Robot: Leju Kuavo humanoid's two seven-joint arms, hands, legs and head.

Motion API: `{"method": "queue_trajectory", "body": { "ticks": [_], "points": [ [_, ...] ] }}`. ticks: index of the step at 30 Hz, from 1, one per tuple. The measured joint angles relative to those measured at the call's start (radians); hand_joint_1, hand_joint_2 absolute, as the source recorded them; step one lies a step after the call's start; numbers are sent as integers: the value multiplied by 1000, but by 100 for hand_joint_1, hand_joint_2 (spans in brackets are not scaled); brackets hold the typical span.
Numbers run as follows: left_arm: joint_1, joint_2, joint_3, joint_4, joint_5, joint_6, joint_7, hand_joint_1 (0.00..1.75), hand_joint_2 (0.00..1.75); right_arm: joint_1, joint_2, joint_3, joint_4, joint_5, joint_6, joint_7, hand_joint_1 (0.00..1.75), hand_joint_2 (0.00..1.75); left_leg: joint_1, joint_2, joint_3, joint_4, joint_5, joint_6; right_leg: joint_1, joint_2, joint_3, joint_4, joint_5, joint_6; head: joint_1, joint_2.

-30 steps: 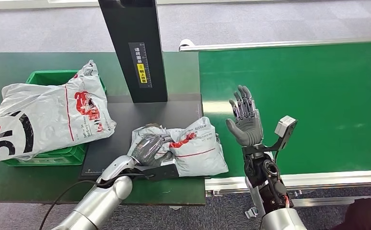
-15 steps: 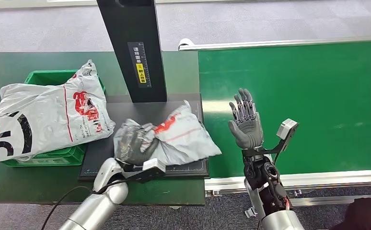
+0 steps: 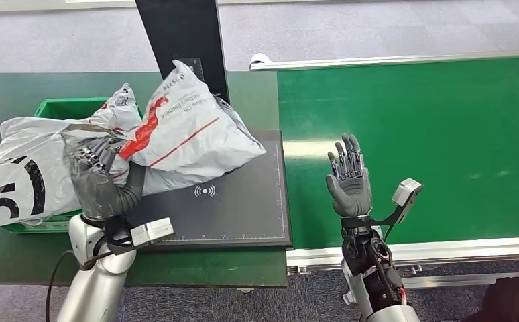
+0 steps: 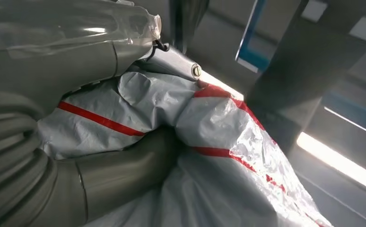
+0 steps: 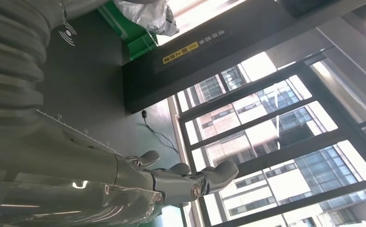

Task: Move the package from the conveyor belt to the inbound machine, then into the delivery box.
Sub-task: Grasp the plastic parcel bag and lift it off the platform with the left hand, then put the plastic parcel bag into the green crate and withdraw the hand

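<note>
Nearest us, at the front edge of the dark green worktop (image 3: 196,268), our left hand (image 3: 99,181) has its fingers (image 3: 90,155) wrapped tight round a bunched end of the grey-and-red package (image 3: 190,134), which hangs lifted above the black scanning pad of the inbound machine (image 3: 230,208), leaning towards the green delivery box (image 3: 62,111). We judge the package light and soft: the film creases and sags from the grip, so it should be taken by a gathered fold, as it is now, rather than by the flat, slick face where it could slip. Our right hand (image 3: 347,181) stands upright with palm bare and fingers spread, holding nothing, above the conveyor belt (image 3: 431,134).

Farther off, another large printed bag (image 3: 29,168) already lies over the delivery box, leaving little room.

From the left wrist we see the crumpled film (image 4: 209,123) pressed under the thumb, a closeness the head view cannot give; the right wrist view shows the machine's column and windows beyond.
</note>
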State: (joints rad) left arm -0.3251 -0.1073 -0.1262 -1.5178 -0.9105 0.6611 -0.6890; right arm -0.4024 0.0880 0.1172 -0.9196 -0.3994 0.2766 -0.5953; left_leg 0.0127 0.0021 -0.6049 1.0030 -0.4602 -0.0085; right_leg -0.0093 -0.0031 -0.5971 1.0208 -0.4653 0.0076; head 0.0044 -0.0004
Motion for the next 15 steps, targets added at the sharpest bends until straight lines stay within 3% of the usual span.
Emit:
{"method": "queue_trajectory", "body": {
  "ticks": [3,6,10,15],
  "points": [
    [-73,-20,109,26,-189,0,56,175,175,6,-3,1,-12,-3,-8,3,0,175,0,0,0,0,0,0,0,0,0,0,0,0,0,0],
    [-180,-8,197,132,-409,0,253,175,175,6,-6,6,-17,-5,-11,8,0,175,0,0,1,0,1,-1,0,0,0,1,1,-1,0,0],
    [-350,78,250,380,-555,0,533,175,175,3,-6,16,-17,-6,-13,12,0,175,1,3,1,0,2,-1,1,2,-1,2,2,-2,0,0],
    [-527,190,262,735,-587,-10,737,175,175,-12,-4,29,-16,2,-14,13,0,175,1,4,0,0,2,-2,1,3,-1,2,2,-2,0,0]
  ]
}}
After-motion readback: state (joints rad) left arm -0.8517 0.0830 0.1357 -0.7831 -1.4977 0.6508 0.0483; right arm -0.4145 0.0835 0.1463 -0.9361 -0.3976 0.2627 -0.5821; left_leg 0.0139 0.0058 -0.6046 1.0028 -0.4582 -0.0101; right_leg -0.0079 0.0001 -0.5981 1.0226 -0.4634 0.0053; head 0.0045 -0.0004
